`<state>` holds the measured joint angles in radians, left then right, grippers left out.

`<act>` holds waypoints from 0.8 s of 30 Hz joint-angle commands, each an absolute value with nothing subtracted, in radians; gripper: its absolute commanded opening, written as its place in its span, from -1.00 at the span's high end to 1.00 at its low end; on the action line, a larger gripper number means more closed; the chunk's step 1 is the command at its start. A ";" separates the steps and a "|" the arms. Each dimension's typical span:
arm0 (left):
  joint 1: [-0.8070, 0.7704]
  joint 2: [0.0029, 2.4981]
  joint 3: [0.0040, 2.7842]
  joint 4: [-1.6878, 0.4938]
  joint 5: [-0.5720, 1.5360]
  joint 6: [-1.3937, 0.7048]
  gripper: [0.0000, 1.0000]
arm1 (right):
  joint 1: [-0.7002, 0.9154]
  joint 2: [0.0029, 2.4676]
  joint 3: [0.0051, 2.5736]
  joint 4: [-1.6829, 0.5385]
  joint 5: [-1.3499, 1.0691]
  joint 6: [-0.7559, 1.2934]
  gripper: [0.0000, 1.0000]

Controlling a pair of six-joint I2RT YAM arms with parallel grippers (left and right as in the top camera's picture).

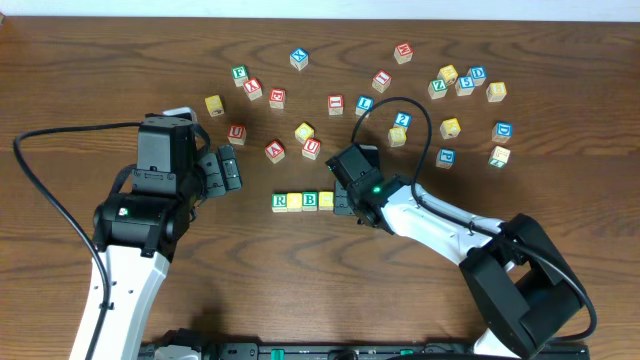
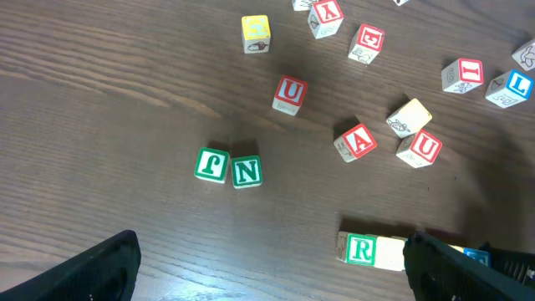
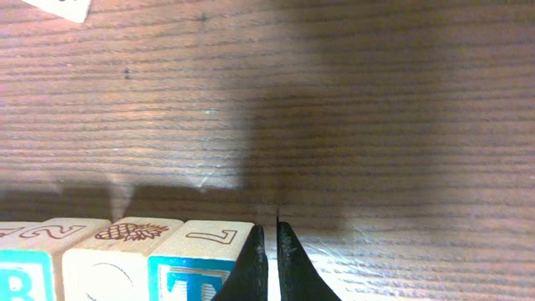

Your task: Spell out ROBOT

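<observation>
right pincer closed beside T cube | overhead hides T | left pincer wide

T cube, right of the B cube: overhead under the right end effector, cropped in its wrist view.

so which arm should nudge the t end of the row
Probably right: the right pincer, shut, sits beside the T; the left pincer is open, beyond the R at the far end.
</observation>
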<state>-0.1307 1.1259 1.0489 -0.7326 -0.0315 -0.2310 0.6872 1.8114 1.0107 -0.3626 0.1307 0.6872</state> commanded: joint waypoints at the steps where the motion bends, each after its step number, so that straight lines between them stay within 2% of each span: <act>1: -0.125 1.126 1.068 -0.733 -0.033 -0.222 -0.97 | 0.715 1.820 1.018 -0.341 0.138 0.632 0.98; 15: -0.125 1.126 1.068 -0.733 -0.033 -0.221 -0.96 | 0.727 1.820 1.018 -0.363 0.232 0.621 0.98; 19: -0.125 1.126 1.068 -0.733 -0.033 -0.221 -0.97 | 0.720 1.820 1.018 -0.422 0.340 0.696 0.98; 24: -0.125 1.126 1.068 -0.733 -0.033 -0.221 -0.97 | 0.684 1.803 1.022 -0.485 0.349 0.726 0.98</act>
